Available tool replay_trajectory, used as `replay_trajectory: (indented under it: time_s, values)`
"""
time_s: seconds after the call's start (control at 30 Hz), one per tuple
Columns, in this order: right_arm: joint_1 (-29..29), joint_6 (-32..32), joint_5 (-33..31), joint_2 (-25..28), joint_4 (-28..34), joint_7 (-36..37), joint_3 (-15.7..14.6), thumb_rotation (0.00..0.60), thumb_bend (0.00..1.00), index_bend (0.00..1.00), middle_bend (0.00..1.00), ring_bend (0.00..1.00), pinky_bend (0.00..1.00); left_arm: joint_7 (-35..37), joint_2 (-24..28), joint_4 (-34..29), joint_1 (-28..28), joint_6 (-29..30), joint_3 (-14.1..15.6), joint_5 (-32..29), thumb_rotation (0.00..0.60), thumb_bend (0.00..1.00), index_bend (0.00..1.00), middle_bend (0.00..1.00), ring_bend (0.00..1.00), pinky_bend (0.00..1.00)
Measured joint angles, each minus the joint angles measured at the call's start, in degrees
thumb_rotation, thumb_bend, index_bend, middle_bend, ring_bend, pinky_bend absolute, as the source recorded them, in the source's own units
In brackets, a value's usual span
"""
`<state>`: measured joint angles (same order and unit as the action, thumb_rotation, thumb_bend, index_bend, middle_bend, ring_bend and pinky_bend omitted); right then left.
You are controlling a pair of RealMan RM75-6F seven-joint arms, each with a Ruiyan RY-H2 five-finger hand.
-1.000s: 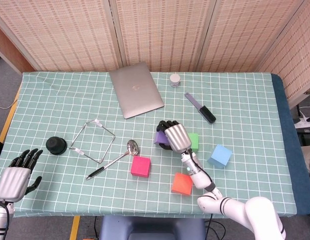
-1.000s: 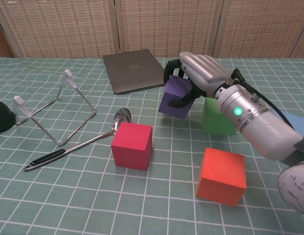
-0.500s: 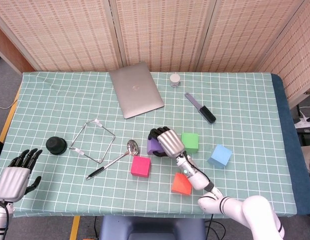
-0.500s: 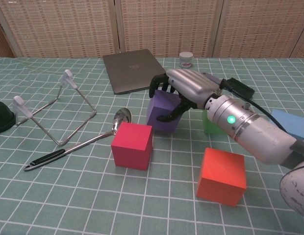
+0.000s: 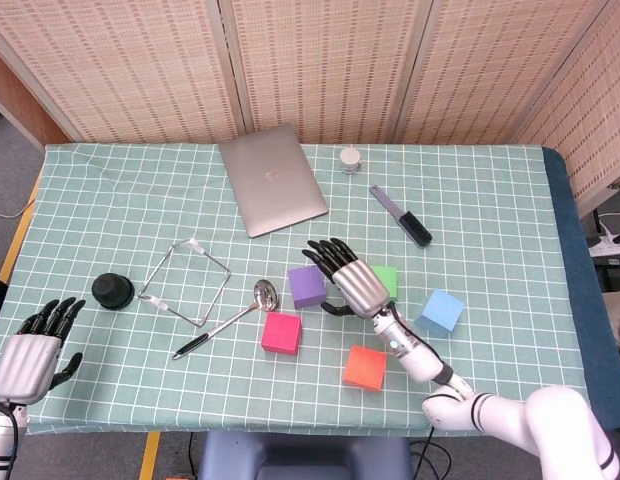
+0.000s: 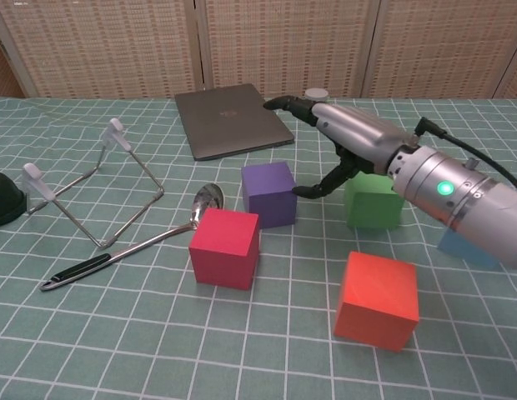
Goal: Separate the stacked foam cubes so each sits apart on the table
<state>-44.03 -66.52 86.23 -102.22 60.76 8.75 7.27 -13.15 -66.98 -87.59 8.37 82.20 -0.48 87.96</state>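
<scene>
The right hand (image 6: 342,146) hovers with fingers spread and nothing in them, just beside the purple cube (image 6: 269,193), which sits alone on the desk on the hand's left side. Behind the hand's wrist stands the green cube (image 6: 373,200); the pink cube (image 6: 225,247) and orange cube (image 6: 377,299) lie toward the near edge, the blue cube (image 5: 441,311) further right. All five sit apart. The left hand (image 5: 30,351), fingers loosely apart and holding nothing, rests at the near left corner, well apart from every cube.
</scene>
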Motion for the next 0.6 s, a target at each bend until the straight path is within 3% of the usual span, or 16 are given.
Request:
replay_trajectory:
  time_s: [0.13,0.3,0.47,0.6]
  values:
    - [3.6,-2.4,-0.1,6.6,7.7,-1.1,-1.2,0.600,0.11,0.00,0.00,0.00,0.00,0.2,0.0,0.1,-0.1,0.2,-0.2,-0.1,0.600,0.33,0.10,0.10,0.10,0.28]
    - [12.1,-8.9,1.4,17.9,19.7,-6.9,-6.6,0.600,0.11,0.01,0.00,0.00,0.00,0.4,0.2,-0.1,-0.2,0.4,-0.5,-0.8,0.600,0.33,0.10,0.10,0.10,0.28]
    - [21.8,-19.6,4.1,23.4,24.0,-10.7,-11.7,0.600,0.11,0.01,0.00,0.00,0.00,0.1,0.4,-0.7,-0.2,0.6,-0.4,-0.2,0.600,0.33,0.10,0.10,0.10,0.28]
    - [28.2,-25.7,4.1,26.4,26.1,-12.9,-13.0,0.600,0.11,0.01,0.00,0.00,0.00,-0.1,0.1,-0.6,0.0,0.3,-0.2,0.2,0.600,0.33,0.10,0.10,0.10,0.28]
